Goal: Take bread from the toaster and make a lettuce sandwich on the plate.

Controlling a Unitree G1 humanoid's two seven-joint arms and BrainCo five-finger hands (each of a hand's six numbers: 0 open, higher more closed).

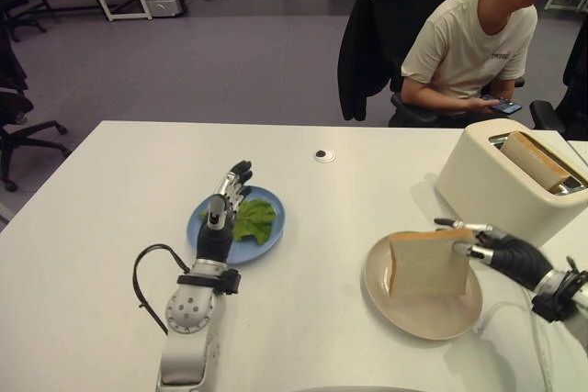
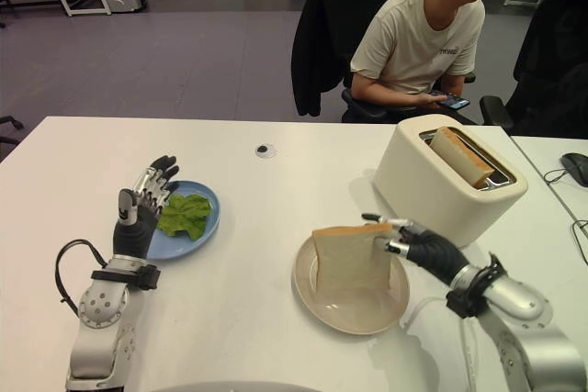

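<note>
In the left eye view, the right hand (image 1: 501, 250) is clamped on the upper right corner of a bread slice (image 1: 427, 263). The slice stands on edge over the beige plate (image 1: 378, 274), just near of the toaster (image 1: 491, 192), and so slight a hold may let it twist or topple past the rim on release. In the right eye view, the left hand (image 2: 142, 208) hovers with fingers spread and empty at the left edge of the blue plate (image 2: 208, 193), beside the lettuce (image 2: 186, 215); a clumsy grab could shove that plate or tear the leaf.
</note>
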